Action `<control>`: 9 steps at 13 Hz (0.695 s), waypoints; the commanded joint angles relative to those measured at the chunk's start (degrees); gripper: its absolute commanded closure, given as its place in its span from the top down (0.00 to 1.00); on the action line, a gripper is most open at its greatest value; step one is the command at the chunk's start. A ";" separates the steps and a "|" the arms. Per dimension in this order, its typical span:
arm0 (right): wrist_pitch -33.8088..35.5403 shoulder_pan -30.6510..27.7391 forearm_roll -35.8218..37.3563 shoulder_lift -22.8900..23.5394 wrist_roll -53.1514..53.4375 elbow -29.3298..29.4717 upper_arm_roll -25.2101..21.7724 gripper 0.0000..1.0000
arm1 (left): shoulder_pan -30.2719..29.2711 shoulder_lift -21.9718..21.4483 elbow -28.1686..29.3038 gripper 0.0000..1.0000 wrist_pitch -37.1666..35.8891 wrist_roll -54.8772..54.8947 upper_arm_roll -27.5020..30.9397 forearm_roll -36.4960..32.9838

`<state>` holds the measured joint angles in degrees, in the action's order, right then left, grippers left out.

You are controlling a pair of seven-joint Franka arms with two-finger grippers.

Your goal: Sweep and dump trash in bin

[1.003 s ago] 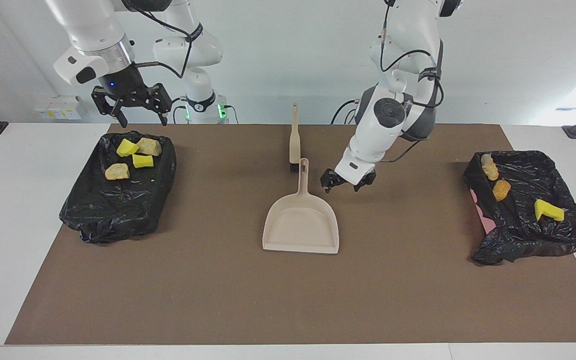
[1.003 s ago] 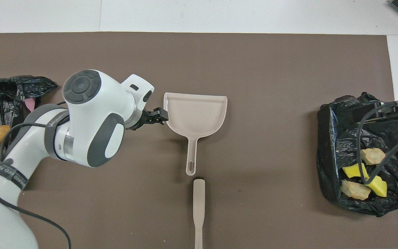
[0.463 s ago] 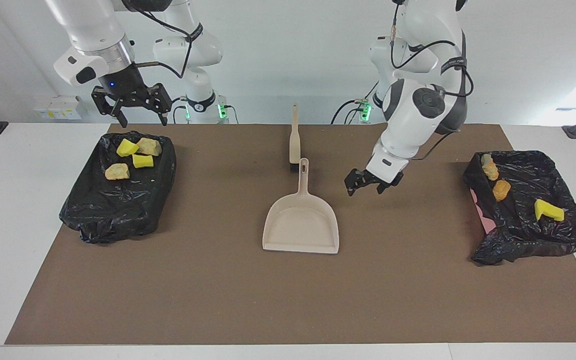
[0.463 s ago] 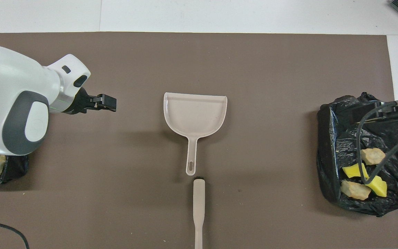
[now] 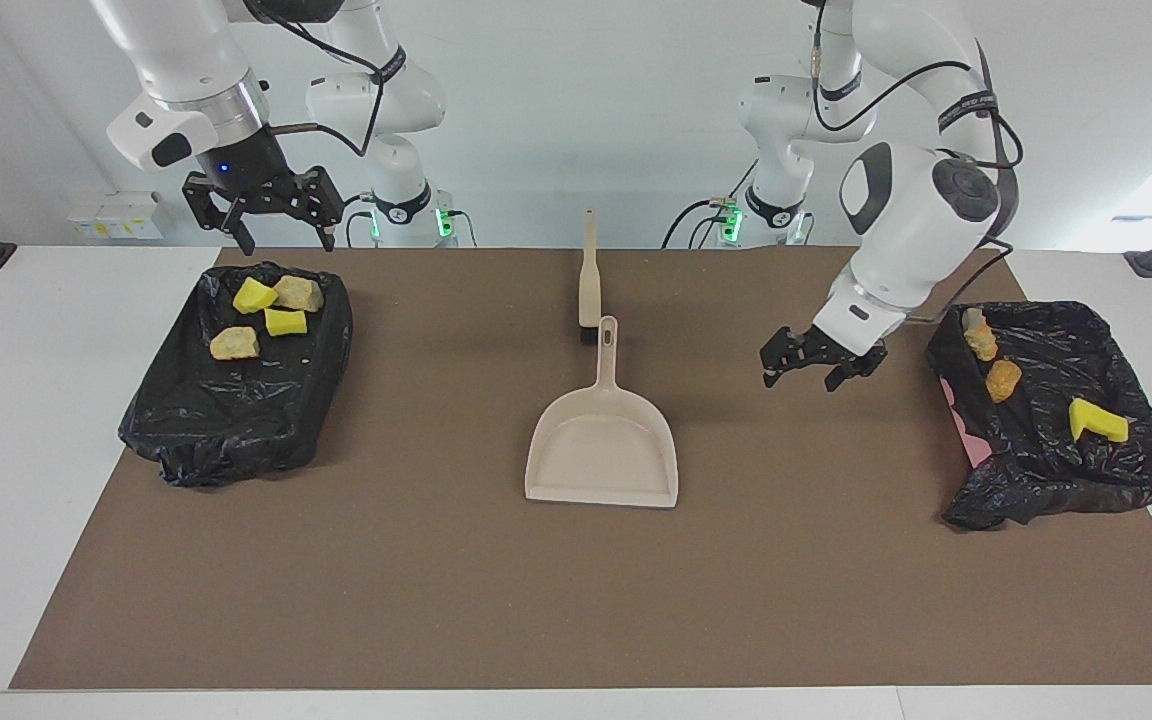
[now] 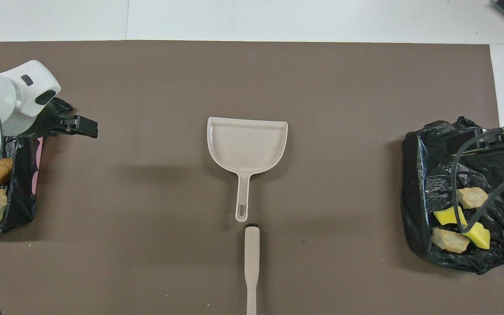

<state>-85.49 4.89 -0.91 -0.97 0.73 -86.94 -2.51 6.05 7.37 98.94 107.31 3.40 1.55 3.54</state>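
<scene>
On the brown mat (image 5: 436,600), two black-lined bins sit at opposite ends: the bin at the right arm's end (image 5: 236,420) holds four pieces of trash (image 5: 266,310), two yellow and two beige, and the bin at the left arm's end (image 5: 1056,470) holds three more scraps (image 5: 1096,421). Mid-mat lies the beige dustpan (image 5: 603,450), empty, its handle pointing toward the robots and nearly meeting the brush (image 5: 589,275). Left gripper (image 5: 816,370) hangs over bare mat beside its bin, fingers spread, holding nothing; right gripper (image 5: 281,235) hangs near its bin, fingers spread, holding nothing.
</scene>
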 commanded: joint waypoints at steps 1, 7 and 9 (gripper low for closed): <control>-0.99 -0.67 -0.58 -1.23 -1.70 -1.56 0.22 1.00 | -1.83 -2.35 -1.65 1.00 -4.12 0.11 -0.41 -1.43; -0.99 -0.67 -0.58 -1.23 -1.70 -1.56 0.22 1.00 | -3.85 -6.66 -1.91 1.00 -10.36 -0.15 0.03 -1.43; -0.99 -0.67 -0.58 -1.23 -1.70 -1.56 0.22 1.00 | -3.85 -7.10 -4.62 1.00 -14.13 -0.15 -0.06 -1.61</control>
<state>-85.49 4.89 -0.91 -0.97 0.73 -86.94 -2.51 2.60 1.04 96.72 97.04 3.40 1.86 2.99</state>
